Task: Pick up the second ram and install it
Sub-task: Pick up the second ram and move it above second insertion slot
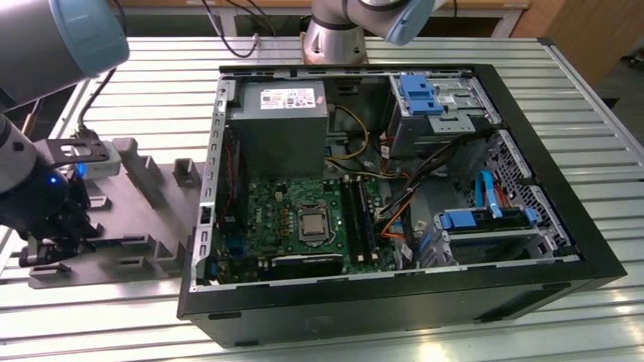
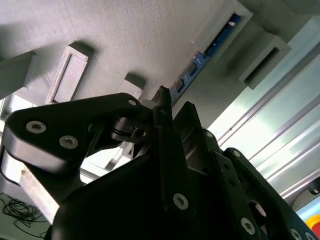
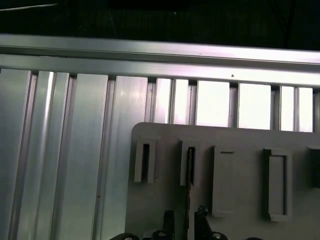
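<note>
The second ram (image 3: 190,165) stands on edge in a slot of the grey holder tray (image 3: 240,140), seen as a thin dark line. In the second wrist view its blue board with dark chips stands up out of one holder's (image 2: 125,40) slot. My gripper (image 3: 184,218) hangs low over the tray. One fingertip (image 3: 168,219) stands on each side of the ram's near end with a gap to it, so the gripper is open. In the exterior view the gripper (image 1: 50,245) is at the tray's (image 1: 141,219) end on the exterior view's left.
An open computer case (image 1: 403,302) lies to the exterior view's right of the tray. Its green motherboard (image 1: 277,219) has long black memory slots (image 1: 360,215), with a power supply (image 1: 277,121) and blue drive brackets (image 1: 473,220) around it. The tray rests on a ribbed aluminium table (image 3: 65,150).
</note>
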Tool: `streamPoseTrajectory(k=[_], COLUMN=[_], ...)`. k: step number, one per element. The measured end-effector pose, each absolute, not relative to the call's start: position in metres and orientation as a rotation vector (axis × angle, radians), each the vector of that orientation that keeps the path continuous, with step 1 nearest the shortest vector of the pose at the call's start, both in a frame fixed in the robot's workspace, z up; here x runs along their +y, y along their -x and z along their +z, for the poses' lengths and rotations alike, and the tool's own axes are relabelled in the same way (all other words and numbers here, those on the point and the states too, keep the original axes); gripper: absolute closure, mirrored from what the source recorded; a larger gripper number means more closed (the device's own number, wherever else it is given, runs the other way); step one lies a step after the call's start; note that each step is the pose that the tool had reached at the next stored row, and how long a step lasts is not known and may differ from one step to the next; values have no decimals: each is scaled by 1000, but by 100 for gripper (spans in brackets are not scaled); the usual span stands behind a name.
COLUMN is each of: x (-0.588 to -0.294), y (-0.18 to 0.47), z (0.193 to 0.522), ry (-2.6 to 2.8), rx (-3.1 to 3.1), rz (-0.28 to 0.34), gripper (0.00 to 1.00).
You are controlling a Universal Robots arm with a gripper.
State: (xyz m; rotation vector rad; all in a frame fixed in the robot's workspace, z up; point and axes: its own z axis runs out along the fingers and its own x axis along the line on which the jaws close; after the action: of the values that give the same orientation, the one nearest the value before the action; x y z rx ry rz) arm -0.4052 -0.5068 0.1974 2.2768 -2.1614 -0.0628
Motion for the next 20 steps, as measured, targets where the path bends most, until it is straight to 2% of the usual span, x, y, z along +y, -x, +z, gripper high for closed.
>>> streamPoseTrajectory(k=[20], x=[-506], y=[405], z=[199], ry=[-2285], rx=[-2168], rz=[-79], gripper=[71])
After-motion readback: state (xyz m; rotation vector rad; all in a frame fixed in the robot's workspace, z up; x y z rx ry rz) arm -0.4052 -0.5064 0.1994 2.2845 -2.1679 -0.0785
